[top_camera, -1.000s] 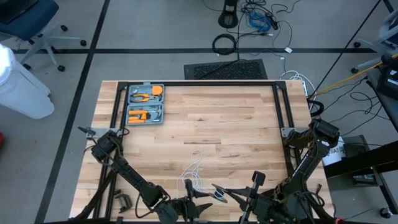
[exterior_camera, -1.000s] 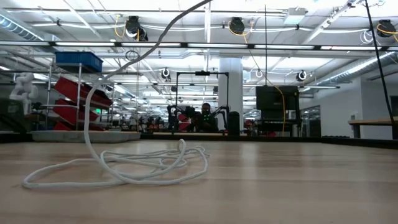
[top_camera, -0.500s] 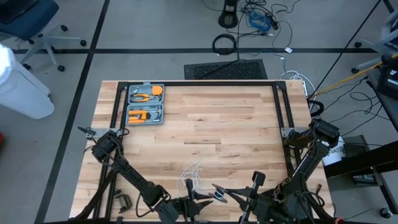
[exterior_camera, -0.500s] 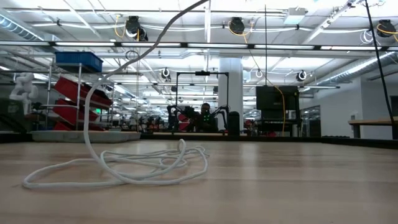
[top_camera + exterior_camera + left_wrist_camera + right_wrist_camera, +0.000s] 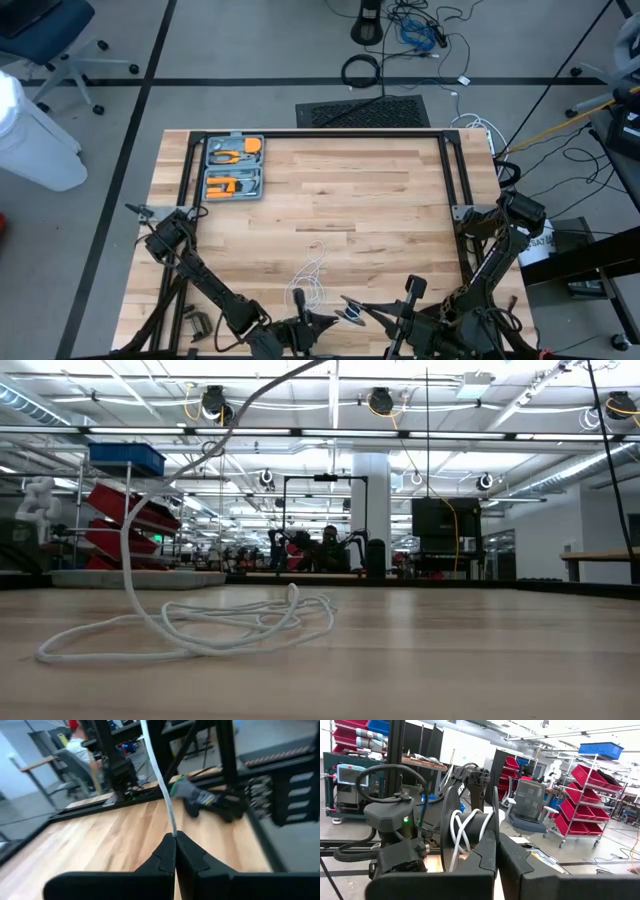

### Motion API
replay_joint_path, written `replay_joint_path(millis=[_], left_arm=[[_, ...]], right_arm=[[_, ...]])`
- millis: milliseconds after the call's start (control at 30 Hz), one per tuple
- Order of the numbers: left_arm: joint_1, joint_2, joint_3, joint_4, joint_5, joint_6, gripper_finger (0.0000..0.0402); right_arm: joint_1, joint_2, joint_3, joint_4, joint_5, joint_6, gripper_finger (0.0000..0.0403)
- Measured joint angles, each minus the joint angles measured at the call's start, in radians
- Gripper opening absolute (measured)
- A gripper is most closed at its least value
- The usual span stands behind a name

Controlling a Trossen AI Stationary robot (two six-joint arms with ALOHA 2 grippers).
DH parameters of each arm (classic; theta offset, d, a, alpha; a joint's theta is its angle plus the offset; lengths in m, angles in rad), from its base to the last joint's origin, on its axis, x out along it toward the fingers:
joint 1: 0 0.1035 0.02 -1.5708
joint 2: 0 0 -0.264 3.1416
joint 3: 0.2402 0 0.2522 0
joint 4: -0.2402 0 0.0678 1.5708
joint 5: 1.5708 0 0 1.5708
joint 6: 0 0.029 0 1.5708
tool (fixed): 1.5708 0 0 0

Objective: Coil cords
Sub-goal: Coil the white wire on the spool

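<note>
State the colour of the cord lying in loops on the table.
White; the cord shows best in the low view, against the pale wooden table.

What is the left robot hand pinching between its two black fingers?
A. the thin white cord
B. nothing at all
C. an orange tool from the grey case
A: in the left wrist view the left gripper has its fingers closed together on the white cord, which runs up and away from the fingertips.
</note>
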Motion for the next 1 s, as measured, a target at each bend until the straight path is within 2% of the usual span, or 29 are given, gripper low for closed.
replay_joint_path(millis=[167,267,367,533,633,733,1000], left_arm=[[-0.039,-0.056,0.000,-0.145,-0.135,-0.007,0.0003],[-0.058,-0.100,0.000,-0.272,-0.191,-0.079,0.0003],[-0.068,-0.156,0.000,-0.447,-0.214,-0.225,0.0002],[-0.072,-0.230,0.000,-0.787,-0.216,-0.554,0.0002],[-0.080,-0.278,0.000,-0.923,-0.216,-0.694,0.0002],[-0.095,-0.324,0.000,-0.968,-0.215,-0.731,0.0002],[-0.141,-0.478,0.000,-0.955,-0.210,-0.684,0.0002]], right_arm=[[0.000,0.000,0.000,0.000,0.000,0.000,0.0000],[0.000,0.000,0.000,-0.002,-0.001,0.001,0.0000],[0.000,0.000,0.000,-0.021,-0.021,0.025,0.0000],[0.000,0.000,0.000,-0.032,-0.060,0.050,0.0000],[-0.001,0.000,0.000,-0.055,-0.078,0.062,0.0000],[-0.001,0.000,0.000,-0.074,-0.076,0.062,0.0000],[-0.030,0.000,0.000,-0.139,-0.076,0.055,0.0000]])
